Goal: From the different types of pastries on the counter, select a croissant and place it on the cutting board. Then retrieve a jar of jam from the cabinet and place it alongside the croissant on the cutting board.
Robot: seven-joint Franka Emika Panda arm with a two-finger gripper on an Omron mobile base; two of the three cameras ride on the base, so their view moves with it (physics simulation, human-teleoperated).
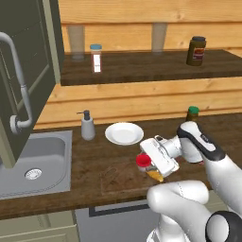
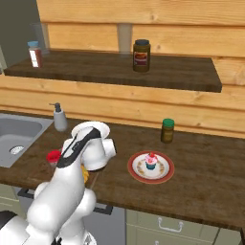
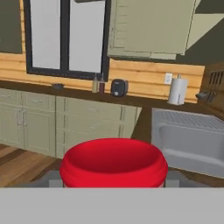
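My gripper [image 1: 146, 163] is shut on a jar of jam with a red lid [image 1: 142, 160], held just above the dark wooden counter. From the right base view the red lid [image 2: 54, 156] sticks out to the left of my arm. In the hand view the lid [image 3: 113, 164] sits right between my fingers, hiding their tips. A golden croissant [image 1: 155, 176] lies just below the hand, partly covered by it; a sliver of the croissant [image 2: 85, 174] also shows under the arm. The cutting board [image 1: 113, 177] is a faint dark outline on the counter under the jar.
A sink [image 1: 38, 160] lies to the left, with a soap dispenser [image 1: 87, 125] and a white plate [image 1: 124, 133] behind the board. A green-lidded jar [image 2: 167, 130] and a cupcake plate [image 2: 150, 166] stand on the right. The shelf above holds a dark jar [image 1: 196, 50] and a small bottle [image 1: 96, 57].
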